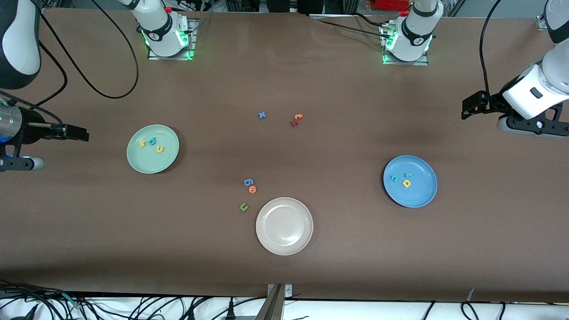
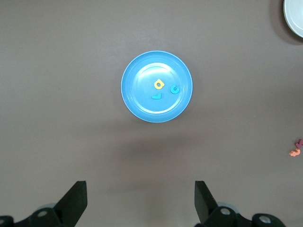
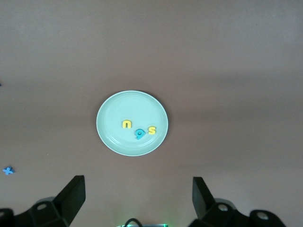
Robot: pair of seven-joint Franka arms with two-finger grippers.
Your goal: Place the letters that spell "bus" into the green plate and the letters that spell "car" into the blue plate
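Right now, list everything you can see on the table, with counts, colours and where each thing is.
green plate: one, mint, right arm's end; holds a yellow s, teal b, yellow u.
blue plate: one, left arm's end; holds a teal c, teal r, yellow a.
white plate: one, cream, nearest the camera.
Loose letters: blue x; orange t touching a dark red letter; blue 6-shape, orange o, green u beside the white plate.
left gripper: jaws open.
right gripper: jaws open.

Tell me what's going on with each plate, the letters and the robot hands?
green plate: holds yellow s, teal b, yellow u
blue plate: holds teal c, yellow a, teal r
white plate: nothing in it
left end effector: open, holding nothing
right end effector: open, holding nothing
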